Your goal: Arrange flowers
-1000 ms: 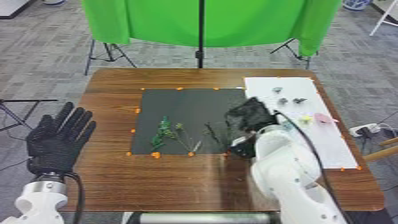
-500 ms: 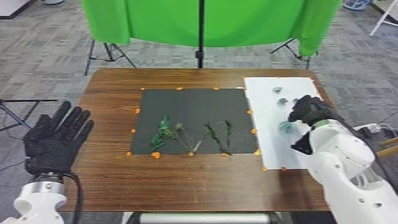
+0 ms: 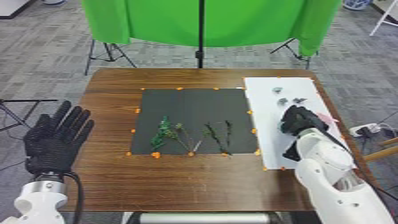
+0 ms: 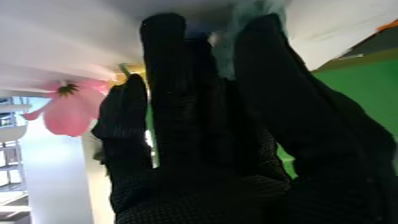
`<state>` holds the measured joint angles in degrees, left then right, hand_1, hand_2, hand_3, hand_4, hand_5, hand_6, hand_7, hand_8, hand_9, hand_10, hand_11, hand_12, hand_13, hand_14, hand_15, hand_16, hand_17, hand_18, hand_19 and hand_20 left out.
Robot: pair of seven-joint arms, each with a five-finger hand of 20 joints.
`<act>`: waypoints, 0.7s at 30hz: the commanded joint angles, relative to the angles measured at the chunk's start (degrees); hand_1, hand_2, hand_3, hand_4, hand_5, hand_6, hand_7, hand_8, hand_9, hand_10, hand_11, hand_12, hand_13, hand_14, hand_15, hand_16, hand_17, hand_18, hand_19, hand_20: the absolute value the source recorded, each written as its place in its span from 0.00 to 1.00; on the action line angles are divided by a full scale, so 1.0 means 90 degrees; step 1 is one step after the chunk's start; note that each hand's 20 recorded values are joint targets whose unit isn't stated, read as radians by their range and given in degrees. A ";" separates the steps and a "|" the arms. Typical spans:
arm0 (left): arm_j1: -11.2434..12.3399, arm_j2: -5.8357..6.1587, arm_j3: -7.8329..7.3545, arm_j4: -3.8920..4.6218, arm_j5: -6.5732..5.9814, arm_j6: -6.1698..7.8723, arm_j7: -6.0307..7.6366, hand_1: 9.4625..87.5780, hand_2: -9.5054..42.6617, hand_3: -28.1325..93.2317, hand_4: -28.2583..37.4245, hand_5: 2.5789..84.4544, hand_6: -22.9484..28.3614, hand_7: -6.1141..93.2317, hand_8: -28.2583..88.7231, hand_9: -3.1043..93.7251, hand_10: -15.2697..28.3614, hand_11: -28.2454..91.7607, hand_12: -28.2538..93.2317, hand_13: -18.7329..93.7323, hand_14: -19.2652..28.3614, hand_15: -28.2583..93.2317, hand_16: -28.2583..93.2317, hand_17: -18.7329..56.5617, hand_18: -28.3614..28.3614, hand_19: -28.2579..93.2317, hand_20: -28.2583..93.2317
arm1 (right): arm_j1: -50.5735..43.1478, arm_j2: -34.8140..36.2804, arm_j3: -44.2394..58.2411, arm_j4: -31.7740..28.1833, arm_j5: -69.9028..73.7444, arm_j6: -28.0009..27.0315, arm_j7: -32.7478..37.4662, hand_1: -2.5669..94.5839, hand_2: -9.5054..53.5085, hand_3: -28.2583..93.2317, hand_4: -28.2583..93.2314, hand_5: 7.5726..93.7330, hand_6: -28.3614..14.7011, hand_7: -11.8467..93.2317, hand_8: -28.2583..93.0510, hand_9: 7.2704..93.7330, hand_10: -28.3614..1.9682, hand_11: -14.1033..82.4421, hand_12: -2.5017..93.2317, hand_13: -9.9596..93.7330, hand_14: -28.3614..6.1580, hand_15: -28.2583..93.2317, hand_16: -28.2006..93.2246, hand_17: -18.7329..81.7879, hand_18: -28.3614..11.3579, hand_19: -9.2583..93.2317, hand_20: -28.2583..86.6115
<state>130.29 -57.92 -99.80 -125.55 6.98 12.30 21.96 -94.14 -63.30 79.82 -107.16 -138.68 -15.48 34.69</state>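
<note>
Fingers (image 4: 164,65) straight, right hand (image 3: 302,120) shifts to teal flower (image 4: 238,22), uncovering pink flower (image 4: 67,116), grip on teal unclear; it looks like next pick for the arrangement.

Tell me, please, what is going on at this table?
The right robot hand is over the white sheet, at a blue-green flower, with a pink flower nearby. I cannot tell if it grips the blue-green one. Green stems lie apart on the dark sheet. The left robot hand is open, beside the table.
</note>
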 commanded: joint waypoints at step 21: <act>0.0185 0.0171 -0.0117 -0.0034 -0.0165 0.0225 0.0238 0.22 0.36 0.89 0.00 0.52 0.60 0.16 0.17 0.44 0.67 0.37 0.32 0.45 0.67 0.38 0.22 0.19 0.72 0.47 0.34 | 0.2823 -0.2644 -0.3373 0.1150 -0.0125 -0.0676 -0.2753 0.65 0.00 0.82 0.00 0.74 0.64 0.41 0.24 0.87 0.57 0.26 0.47 0.76 0.61 0.61 0.58 0.52 0.20 0.94 0.65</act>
<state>133.30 -57.85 -101.54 -126.37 5.85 13.09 23.43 -76.16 -73.23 58.03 -105.30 -129.94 -19.84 18.21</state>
